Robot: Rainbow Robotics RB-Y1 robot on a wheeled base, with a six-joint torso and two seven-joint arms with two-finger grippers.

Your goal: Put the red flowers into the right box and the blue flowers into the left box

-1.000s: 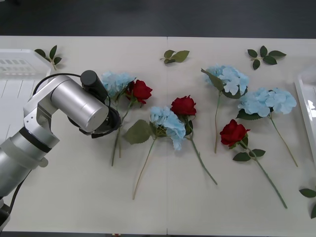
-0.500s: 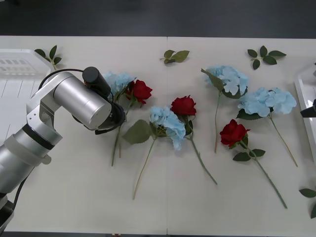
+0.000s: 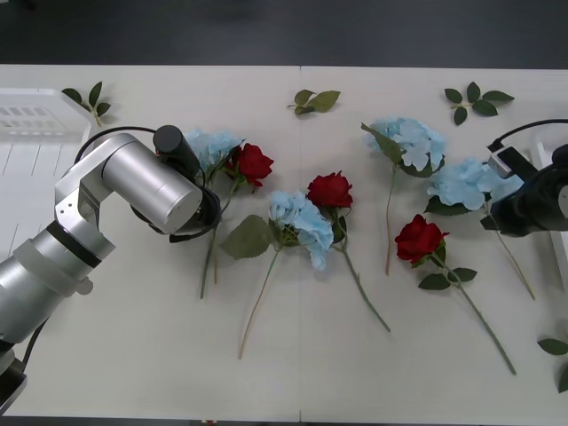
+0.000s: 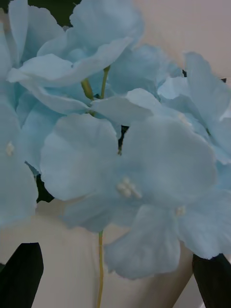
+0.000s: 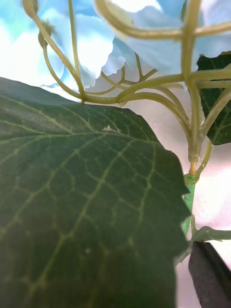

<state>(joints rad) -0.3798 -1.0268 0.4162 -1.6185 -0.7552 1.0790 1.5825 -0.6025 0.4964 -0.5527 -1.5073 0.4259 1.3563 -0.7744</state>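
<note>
Three red flowers (image 3: pixel 253 164) (image 3: pixel 330 189) (image 3: pixel 419 238) and several blue flowers lie across the white table. My left gripper (image 3: pixel 206 215) sits low by the stem of the leftmost blue flower (image 3: pixel 209 146). In its wrist view a broad leaf (image 5: pixel 82 207) and that stem (image 5: pixel 190 202) are very close, with one black finger (image 5: pixel 209 276) at the corner, open. My right gripper (image 3: pixel 501 213) hovers over the rightmost blue flower (image 3: pixel 466 185), open, its petals (image 4: pixel 130 168) between the black fingers (image 4: pixel 19 274). The left box (image 3: pixel 31 115) is at the far left. The right box (image 3: pixel 543 138) peeks out behind the right arm.
Loose green leaf sprigs lie at the back: one near the left box (image 3: pixel 89 98), one at the centre (image 3: pixel 317 100), one at the right (image 3: pixel 475 99). Another sprig (image 3: pixel 557 351) is at the right front edge. Long stems trail toward the front of the table.
The right arm has come in from the right edge and now stands over the rightmost blue flower. The left arm has edged slightly right toward the leftmost blue flower's stem.
</note>
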